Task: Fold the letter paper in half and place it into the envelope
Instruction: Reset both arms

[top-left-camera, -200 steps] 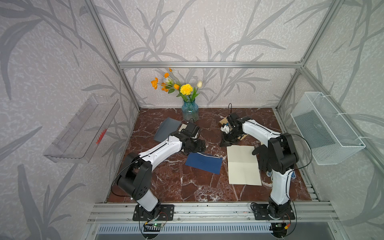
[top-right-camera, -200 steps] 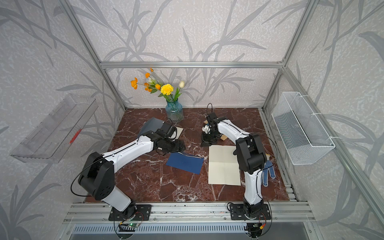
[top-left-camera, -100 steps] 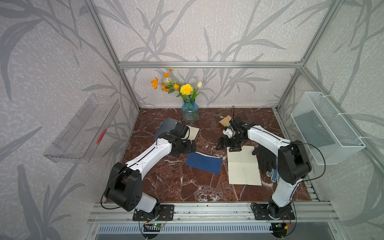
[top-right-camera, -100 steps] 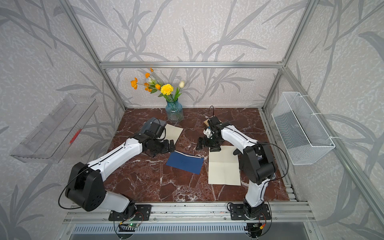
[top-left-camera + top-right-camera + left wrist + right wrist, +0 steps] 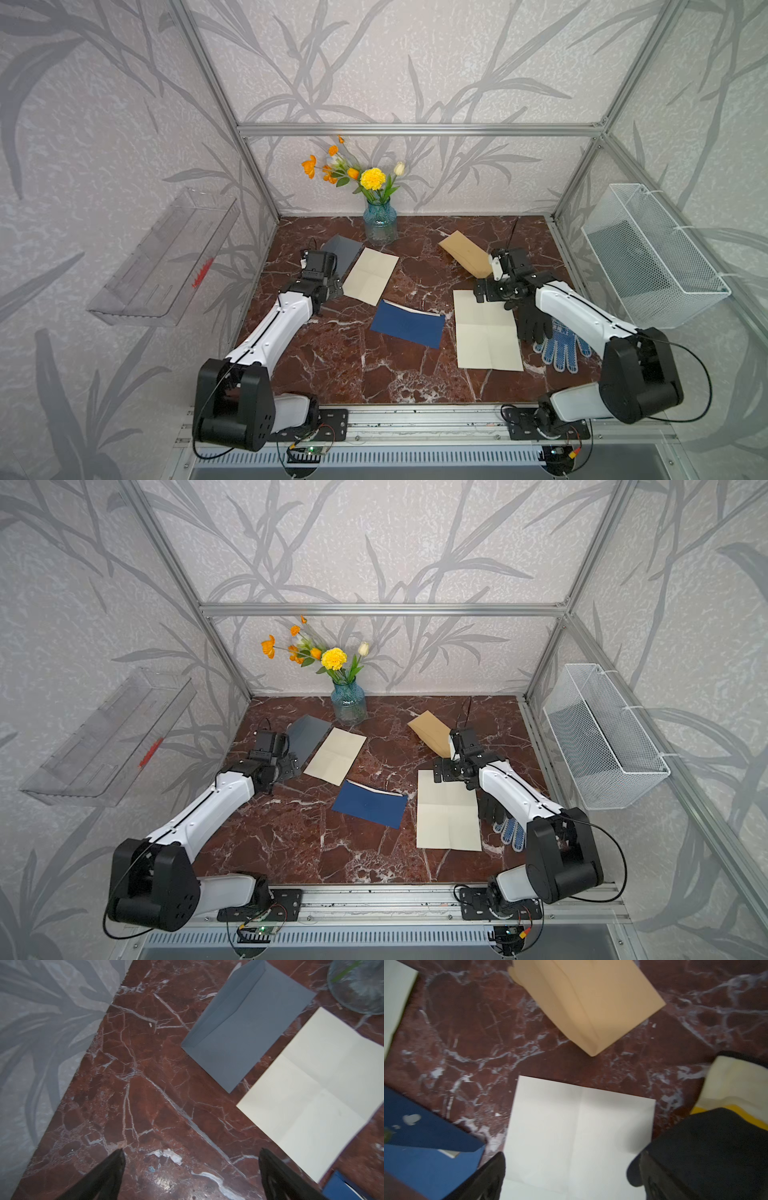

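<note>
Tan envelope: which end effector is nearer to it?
Right. The right end effector is just in front of the tan envelope, over the far edge of a cream sheet; the left end effector is across the table, beside the grey envelope.

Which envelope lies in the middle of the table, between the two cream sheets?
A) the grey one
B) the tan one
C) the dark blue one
C: the dark blue envelope lies between the left cream sheet and the right cream sheet; the grey envelope and the tan envelope lie farther back.
</note>
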